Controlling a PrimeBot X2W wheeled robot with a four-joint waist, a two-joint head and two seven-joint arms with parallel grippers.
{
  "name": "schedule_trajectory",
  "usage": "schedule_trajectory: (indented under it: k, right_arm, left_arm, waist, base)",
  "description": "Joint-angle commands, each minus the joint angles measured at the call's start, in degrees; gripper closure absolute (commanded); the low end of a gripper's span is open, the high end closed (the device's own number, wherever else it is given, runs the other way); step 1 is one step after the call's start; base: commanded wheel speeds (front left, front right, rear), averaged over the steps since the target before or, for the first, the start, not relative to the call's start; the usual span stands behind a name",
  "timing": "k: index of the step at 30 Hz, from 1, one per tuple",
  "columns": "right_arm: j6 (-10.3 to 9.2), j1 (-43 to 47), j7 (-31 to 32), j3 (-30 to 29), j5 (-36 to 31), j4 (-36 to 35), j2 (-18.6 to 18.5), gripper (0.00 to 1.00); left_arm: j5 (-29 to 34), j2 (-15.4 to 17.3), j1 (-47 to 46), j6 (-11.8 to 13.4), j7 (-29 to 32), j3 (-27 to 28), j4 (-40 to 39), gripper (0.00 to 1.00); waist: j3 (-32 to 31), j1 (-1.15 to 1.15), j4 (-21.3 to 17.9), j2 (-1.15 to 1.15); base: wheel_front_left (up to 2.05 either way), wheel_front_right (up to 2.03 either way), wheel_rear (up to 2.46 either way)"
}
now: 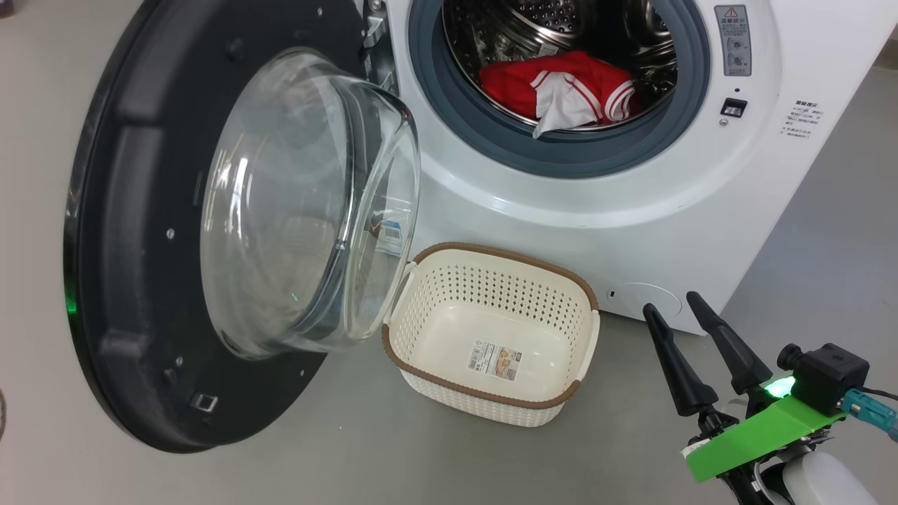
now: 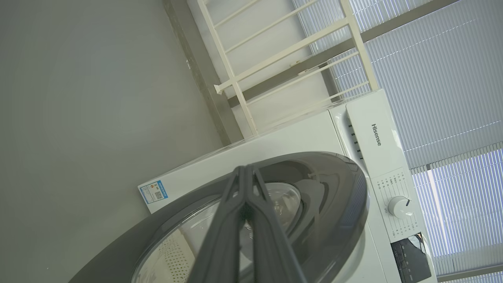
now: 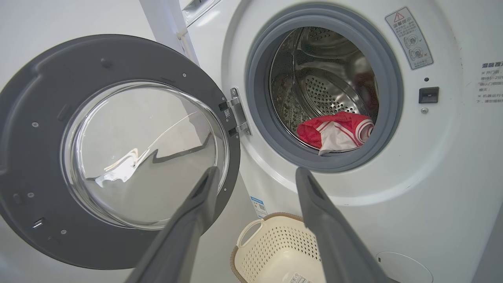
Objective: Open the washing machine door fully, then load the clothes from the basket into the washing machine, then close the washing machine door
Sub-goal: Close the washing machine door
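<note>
Here, the left gripper (image 2: 246, 169) is seen with its jaws pressed together on nothing. The washing machine door (image 2: 326, 196) lies just beyond their tips; whether it is touched cannot be told. In the head view, that door is swung wide open, well to the left of the right gripper (image 1: 671, 301), and its glass window (image 1: 309, 203) bulges toward the camera. The basket (image 1: 505, 254) is set on the floor (image 1: 351, 449) ahead and to the left of the right jaws, against the machine's front, with a sticker (image 1: 494, 360) on its bottom. The clothes (image 1: 561, 88) are found inside the drum (image 1: 519, 28), beyond and above the right jaws, a white panel draped onto the grey rubber ring (image 1: 561, 151). The right jaws are spread apart, with nothing held between them.
</note>
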Motion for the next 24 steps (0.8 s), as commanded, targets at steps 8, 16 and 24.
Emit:
schedule_trajectory:
  k: [8,16,24]
  right_arm:
    - [0.09,-0.6,-0.3,1.0,-0.1,-1.3,-0.5,0.00]
    - [0.09,-0.7,-0.3,0.6,0.0,-1.3,-0.2,0.00]
    - [0.09,-0.4,-0.3,0.1,-0.1,-1.3,0.0,0.00]
  left_arm:
    - [0.6,2.0,-6.0,2.7,2.3,-2.4,1.0,1.00]
    - [0.9,1.5,-7.2,4.0,4.4,-5.2,0.5,1.00]
    - [0.3,0.0,-6.6,4.8,6.4,-7.3,-2.9,1.00]
  waist:
    - [0.6,0.00,-0.4,0.00]
    - [0.8,0.00,-1.3,0.00]
    - [0.6,0.00,-1.7,0.00]
  base:
    - [0.00,0.00,0.00]
    - [0.00,0.00,0.00]
    - [0.00,0.00,0.00]
